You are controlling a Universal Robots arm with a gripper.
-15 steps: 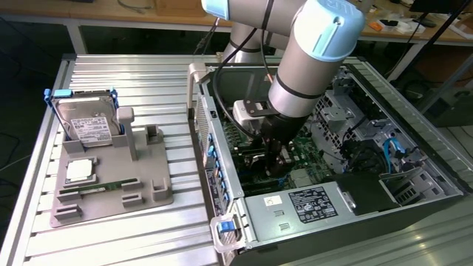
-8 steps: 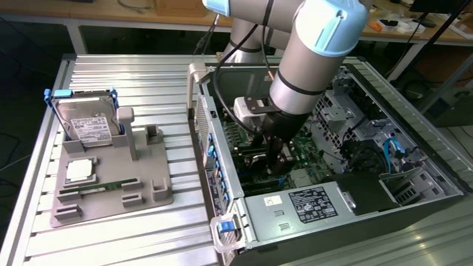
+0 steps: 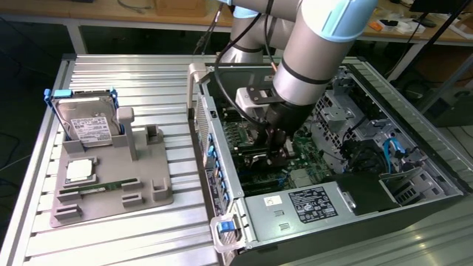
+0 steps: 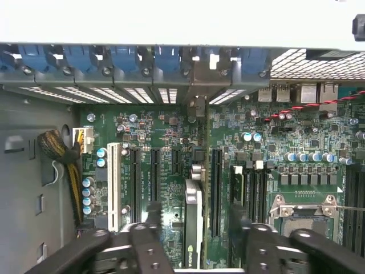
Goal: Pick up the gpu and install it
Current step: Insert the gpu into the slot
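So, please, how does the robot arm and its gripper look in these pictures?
The arm is a thick silver-grey tube with light blue joint caps and a black band. A white-and-black block sits at the wrist, with a black cable looping beside it. The gripper is black; its fingers are matte black with small holes.

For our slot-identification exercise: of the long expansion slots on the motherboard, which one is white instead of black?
The white expansion slot nearest the yellow-and-black cable bundle. The other long slots are black, and the gpu stands on edge between two of them.
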